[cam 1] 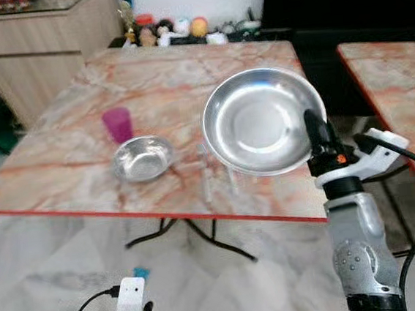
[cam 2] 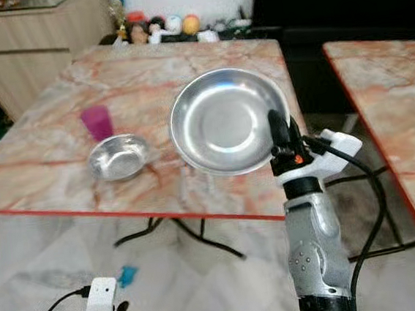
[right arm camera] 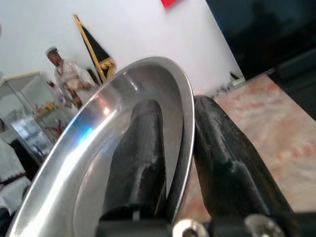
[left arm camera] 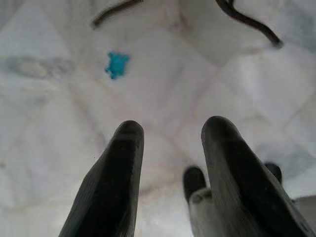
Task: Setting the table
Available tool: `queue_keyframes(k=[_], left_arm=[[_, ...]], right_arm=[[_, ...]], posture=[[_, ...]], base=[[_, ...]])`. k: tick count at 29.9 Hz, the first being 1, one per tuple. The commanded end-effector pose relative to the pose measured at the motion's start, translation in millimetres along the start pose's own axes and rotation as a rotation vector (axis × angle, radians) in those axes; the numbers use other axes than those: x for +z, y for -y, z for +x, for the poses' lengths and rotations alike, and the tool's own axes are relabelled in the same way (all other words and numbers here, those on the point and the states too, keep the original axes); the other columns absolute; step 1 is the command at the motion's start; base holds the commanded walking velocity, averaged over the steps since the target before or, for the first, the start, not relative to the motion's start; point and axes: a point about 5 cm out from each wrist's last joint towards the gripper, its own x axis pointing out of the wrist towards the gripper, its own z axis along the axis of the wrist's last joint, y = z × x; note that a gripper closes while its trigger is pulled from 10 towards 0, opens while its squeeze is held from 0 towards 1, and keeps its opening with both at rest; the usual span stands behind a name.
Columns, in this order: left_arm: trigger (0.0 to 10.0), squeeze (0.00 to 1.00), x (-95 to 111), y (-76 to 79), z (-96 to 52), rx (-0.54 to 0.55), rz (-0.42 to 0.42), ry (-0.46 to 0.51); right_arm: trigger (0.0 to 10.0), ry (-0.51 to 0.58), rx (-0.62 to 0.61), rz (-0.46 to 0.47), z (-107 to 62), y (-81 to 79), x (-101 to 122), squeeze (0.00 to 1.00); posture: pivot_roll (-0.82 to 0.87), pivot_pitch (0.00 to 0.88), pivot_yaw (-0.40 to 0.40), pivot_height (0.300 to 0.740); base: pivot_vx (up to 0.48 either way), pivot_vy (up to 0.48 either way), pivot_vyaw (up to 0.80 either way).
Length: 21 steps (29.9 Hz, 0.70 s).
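My right gripper (cam 1: 316, 126) is shut on the rim of a large steel plate (cam 1: 259, 121), holding it tilted above the near right part of the marble table (cam 1: 61, 162). In the right wrist view the plate's rim (right arm camera: 182, 123) is pinched between the two black fingers (right arm camera: 222, 153). A small steel bowl (cam 1: 143, 158) rests on the table, with a pink cup (cam 1: 118, 124) just behind it. Clear cutlery (cam 1: 206, 174) lies between bowl and plate. My left gripper (left arm camera: 170, 143) hangs open low over the floor.
A second marble table (cam 1: 399, 85) stands to the right. Small figurines (cam 1: 173, 30) stand beyond the table's far edge, and a wooden cabinet (cam 1: 36, 54) is at the back left. A blue scrap (cam 1: 141, 272) lies on the pale floor by black table legs (cam 1: 200, 233).
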Motion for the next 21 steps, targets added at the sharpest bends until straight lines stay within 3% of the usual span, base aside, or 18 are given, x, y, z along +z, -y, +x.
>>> queue_keyframes(k=[1, 21], left_arm=[[10.0, 0.00, -4.7, -4.0, -1.2, 0.006, 0.013, -0.015], [10.0, 0.00, -6.3, -4.2, -1.6, 0.007, 0.011, -0.020]], right_arm=[[10.0, 0.019, 0.039, -0.002, 5.4, -9.4, 4.5, 0.00], [10.0, 0.015, 0.035, -0.006, 5.5, -8.0, 4.7, 0.00]], posture=[[-0.02, 0.038, -0.010, 0.740], [-0.02, 0.027, -0.015, 0.740]], base=[[0.000, -0.405, 0.00], [0.000, -0.403, 0.00]])
